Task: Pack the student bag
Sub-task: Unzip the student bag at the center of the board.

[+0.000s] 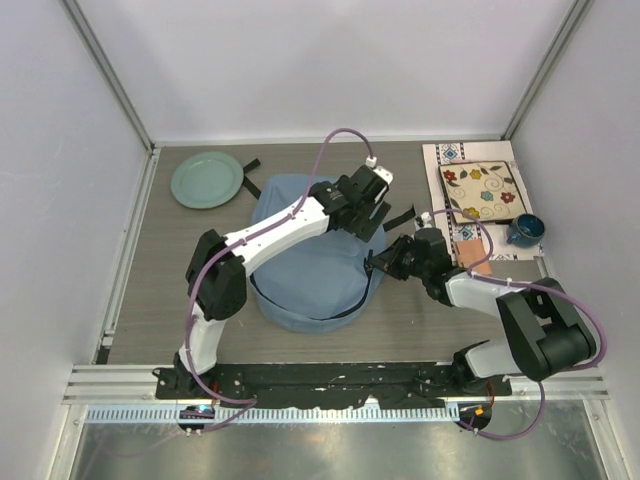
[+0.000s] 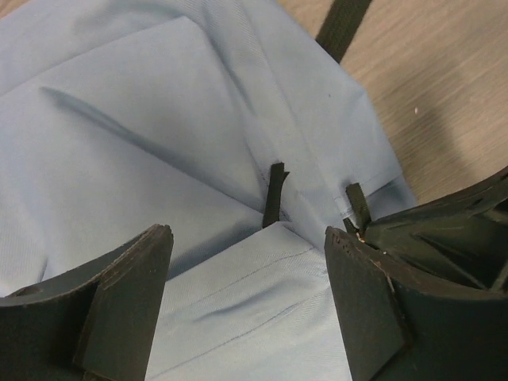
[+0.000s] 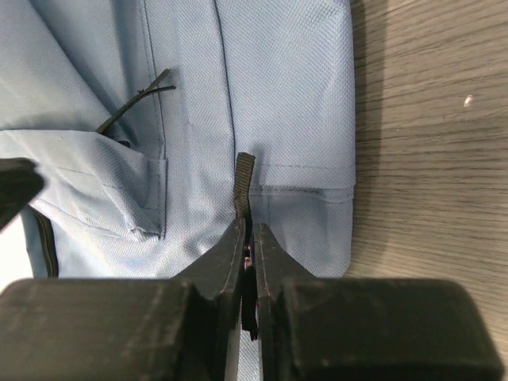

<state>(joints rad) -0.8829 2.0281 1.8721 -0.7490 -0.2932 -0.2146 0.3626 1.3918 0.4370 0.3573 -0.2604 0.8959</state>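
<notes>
A light-blue bag (image 1: 310, 285) lies flat in the middle of a wooden table (image 1: 150, 290). Its long axis runs from the near edge to the far edge, leaning slightly right at the far end. The rounded end, edged by a curving dark zipper, points toward the arm bases. Black straps (image 1: 251, 165) trail out from the far end, one to the left and one to the right.

The left arm stretches across the bag's far half. The left gripper (image 1: 368, 218) hangs over the far right corner with its jaws spread wide. In the left wrist view, blue fabric folds fill the gap between the fingers (image 2: 127, 286). A small black pull (image 2: 275, 194) pokes up from a seam there, and nothing is held.

The right gripper (image 1: 376, 262) sits at the bag's right edge, about halfway along. In the right wrist view its jaws are pressed together on a narrow dark tab (image 3: 244, 178) that stands up from the fabric beside a seam.

A pale green plate (image 1: 207, 179) rests at the far left, just beyond the bag. At the far right lies a white patterned mat (image 1: 448, 158) with a floral square (image 1: 482, 190) on it. A dark blue cup (image 1: 523, 230) stands at the mat's near right corner. The mat and cup are apart from the bag, beyond the right arm.
</notes>
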